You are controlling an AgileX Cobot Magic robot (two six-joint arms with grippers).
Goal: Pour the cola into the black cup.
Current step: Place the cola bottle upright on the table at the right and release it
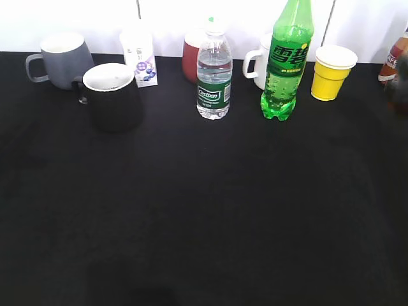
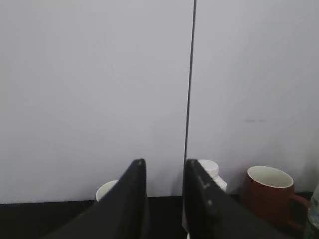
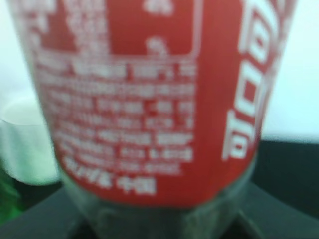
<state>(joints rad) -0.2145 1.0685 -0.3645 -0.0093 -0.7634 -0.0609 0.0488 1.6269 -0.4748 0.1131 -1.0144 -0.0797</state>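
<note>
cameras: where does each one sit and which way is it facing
Exterior: in front, above the table, slanting down at the black cup and green bottle; no arm clearly shows.
Left wrist: raised, facing the back wall; its fingers show, a gap between them.
Right wrist: pressed up to the cola label; gripper parts blurred.
Shared: the red cup shows in exterior and left wrist views.

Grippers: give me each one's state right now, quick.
Left gripper: empty, fingers close together with a narrow gap.
Right gripper: fingertips hidden; the cola fills its view, most likely held in its grip.
</note>
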